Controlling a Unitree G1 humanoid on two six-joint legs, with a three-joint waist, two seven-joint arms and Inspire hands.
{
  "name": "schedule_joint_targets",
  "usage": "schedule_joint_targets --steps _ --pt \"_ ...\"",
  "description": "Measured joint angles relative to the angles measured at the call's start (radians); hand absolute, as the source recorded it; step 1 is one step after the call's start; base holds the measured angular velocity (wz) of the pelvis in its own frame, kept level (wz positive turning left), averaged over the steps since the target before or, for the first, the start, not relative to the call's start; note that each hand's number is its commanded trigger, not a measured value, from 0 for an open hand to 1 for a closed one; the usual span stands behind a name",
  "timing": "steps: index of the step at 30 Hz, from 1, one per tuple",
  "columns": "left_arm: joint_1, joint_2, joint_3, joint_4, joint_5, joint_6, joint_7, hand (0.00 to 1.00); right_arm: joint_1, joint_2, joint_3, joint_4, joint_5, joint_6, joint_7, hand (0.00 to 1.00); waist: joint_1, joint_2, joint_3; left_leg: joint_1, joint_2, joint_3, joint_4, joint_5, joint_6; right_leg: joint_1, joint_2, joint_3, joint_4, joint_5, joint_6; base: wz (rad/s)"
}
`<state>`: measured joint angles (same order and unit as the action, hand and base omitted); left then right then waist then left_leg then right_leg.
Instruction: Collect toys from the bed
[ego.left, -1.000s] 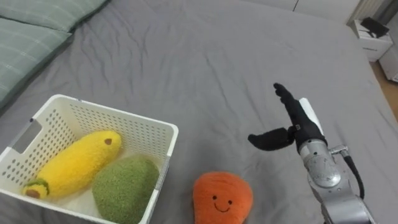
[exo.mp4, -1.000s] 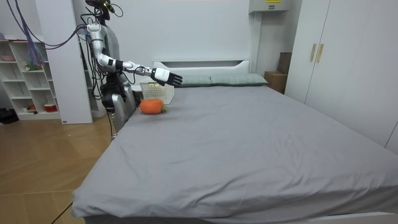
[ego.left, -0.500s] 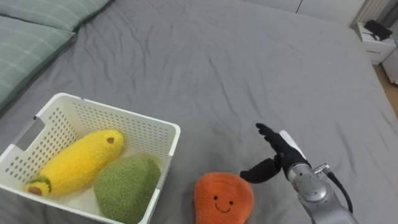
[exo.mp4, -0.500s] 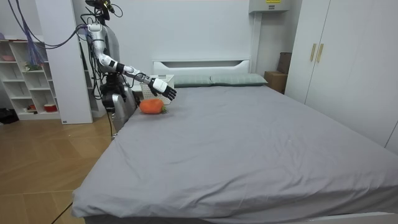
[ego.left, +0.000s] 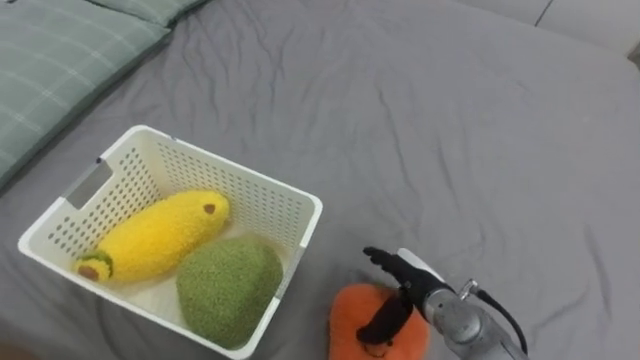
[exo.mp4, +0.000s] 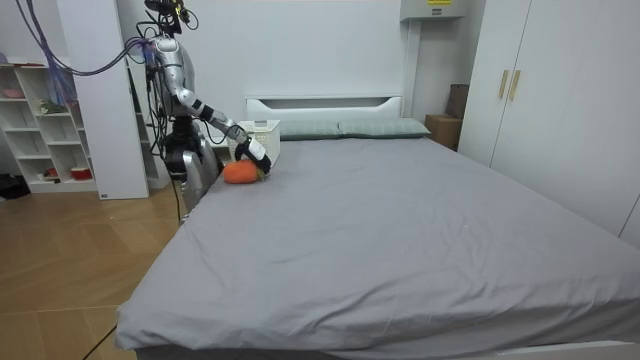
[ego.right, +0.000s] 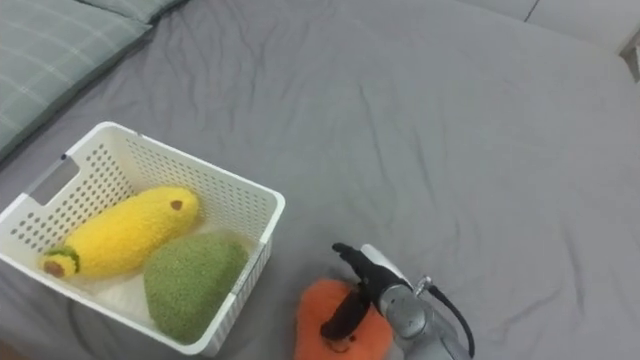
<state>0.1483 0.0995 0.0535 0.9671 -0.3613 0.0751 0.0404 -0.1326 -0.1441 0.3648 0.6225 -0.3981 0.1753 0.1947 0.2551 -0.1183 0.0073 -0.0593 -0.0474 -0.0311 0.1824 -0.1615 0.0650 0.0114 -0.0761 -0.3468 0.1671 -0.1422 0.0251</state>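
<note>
A round orange toy (ego.left: 362, 325) is seen on the grey bed (ego.left: 450, 120), close to the near edge. It is lying just beside the near corner of a white basket (ego.left: 245, 180).

The right hand (ego.left: 410, 282) is laid on top of the orange toy. The fingers (ego.left: 383, 260) are held straight and close together, and they are stretched out past the top of the toy. The thumb (ego.left: 385, 318) is put down across the front of the toy and is touching it. So the toy is found under the hand, between the thumb and the fingers, but the fingers are not closed round it.

Two more toys are kept inside the basket. A long yellow toy (ego.left: 155, 238) is laid along the far side. A round green toy (ego.left: 228, 290) is tucked in the near corner, right against the yellow one. A green checked pillow (ego.left: 60, 60) is seen past the basket, at the head of the bed.

In the room view, the robot is seen standing on the wooden floor (exo.mp4: 70, 260) at the side of the bed, near its head end. Its right arm is reached down to the orange toy. A white shelf (exo.mp4: 40, 130) is seen at the room view's left, and a tall cupboard (exo.mp4: 540, 90) at the room view's right.
</note>
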Motion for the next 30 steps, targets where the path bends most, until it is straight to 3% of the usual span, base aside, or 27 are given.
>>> schedule_joint_targets --steps 4,5,6,7,10,11,12,22,30 --pt "-0.004 0.001 0.0 -0.001 -0.007 0.001 0.0 0.0 -0.025 0.011 0.007 0.038 0.002 0.0 0.016 0.05 0.002 -0.01 0.006 -0.045 -0.002 -0.018 0.019 0.0 -0.001 -0.03 -0.001 -0.013 0.0 0.0 0.0 0.13" --pt "-0.003 0.002 -0.001 -0.001 -0.017 0.004 0.0 0.0 -0.027 0.014 0.008 0.042 0.003 0.0 0.018 0.16 0.002 -0.009 0.0062 -0.046 -0.002 -0.02 0.02 0.0 -0.001 -0.031 -0.001 -0.013 0.0 0.0 0.0 0.12" --pt "-0.004 0.001 -0.003 -0.003 -0.024 0.007 0.0 0.0 -0.028 0.018 0.01 0.045 0.003 0.0 0.02 0.4 0.002 -0.009 0.0068 -0.049 -0.002 -0.023 0.021 0.0 -0.001 -0.031 0.0 -0.014 0.0 0.0 0.0 0.07" --pt "-0.004 0.002 -0.005 -0.004 -0.031 0.007 0.0 0.0 -0.033 0.018 0.018 0.051 0.004 0.0 0.026 0.5 0.002 -0.009 0.0068 -0.051 -0.002 -0.026 0.021 0.0 -0.001 -0.033 0.0 -0.015 -0.001 0.0 0.0 0.06" --pt "-0.004 0.001 -0.003 -0.004 -0.038 0.011 0.0 0.0 -0.041 0.019 0.031 0.057 0.004 0.002 0.047 0.6 0.003 -0.008 0.0075 -0.051 -0.002 -0.028 0.022 0.001 -0.002 -0.033 0.001 -0.016 -0.003 0.0 0.0 0.01" --pt "-0.004 0.001 0.002 -0.004 -0.038 0.011 0.0 0.0 -0.044 0.019 0.032 0.067 0.0 0.001 0.051 0.71 0.005 -0.008 0.0074 -0.051 -0.002 -0.028 0.022 0.001 -0.002 -0.033 0.001 -0.016 -0.004 0.0 0.0 0.0" --pt "-0.004 0.001 0.002 -0.004 -0.038 0.012 -0.001 0.0 -0.046 0.019 0.033 0.072 0.0 0.001 0.054 0.98 0.006 -0.008 0.0075 -0.051 -0.002 -0.028 0.021 0.001 -0.002 -0.033 0.001 -0.017 -0.005 0.0 0.0 0.0" --pt "-0.007 0.001 0.0 -0.005 -0.039 0.012 -0.01 0.0 -0.081 0.023 0.065 0.248 0.003 -0.001 0.082 1.0 0.046 -0.017 0.0116 -0.049 -0.006 -0.039 0.022 0.0 -0.002 -0.017 -0.002 -0.052 -0.016 0.001 0.0 0.03" --pt "-0.008 0.001 0.004 -0.001 -0.041 0.007 -0.01 0.0 -0.08 0.025 0.065 0.261 0.0 0.0 0.092 1.0 0.051 -0.017 0.0159 -0.051 -0.008 -0.041 0.023 0.0 -0.002 -0.015 -0.004 -0.053 -0.016 0.0 0.0 0.0"
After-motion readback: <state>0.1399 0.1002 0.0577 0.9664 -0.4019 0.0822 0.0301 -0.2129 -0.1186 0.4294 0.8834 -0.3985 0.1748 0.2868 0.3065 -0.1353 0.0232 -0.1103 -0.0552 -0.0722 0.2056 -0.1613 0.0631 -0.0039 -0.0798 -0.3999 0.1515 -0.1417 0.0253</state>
